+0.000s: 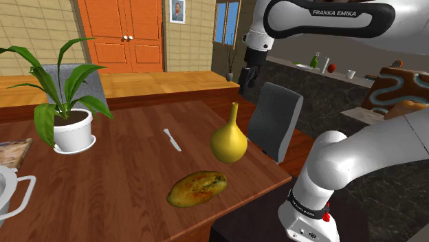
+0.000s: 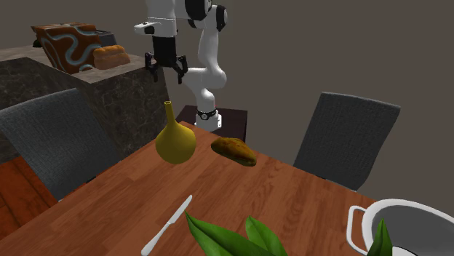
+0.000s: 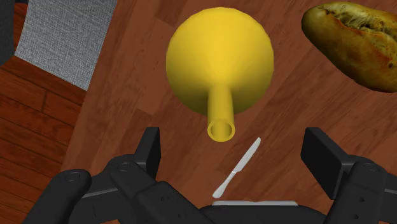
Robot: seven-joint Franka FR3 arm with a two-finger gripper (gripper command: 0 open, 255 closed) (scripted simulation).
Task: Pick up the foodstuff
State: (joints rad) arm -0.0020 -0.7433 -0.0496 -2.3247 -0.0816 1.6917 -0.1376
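In the shoulder view, your black two-finger claw hangs spread and empty at upper centre above the yellow long-necked vase, while the brown crusty bread loaf lies on the wooden desk at lower centre, well apart.

Cropped by the wrist view's edge, the crusty loaf hides its far end, and only a corner of the grey chair appears. In the shoulder view the left edge clips a grey pot and a flat patterned object, while the small items on the stone counter are too small to identify. The second exterior view's bottom edge cuts the plant leaves, and its top edge cuts the arm.
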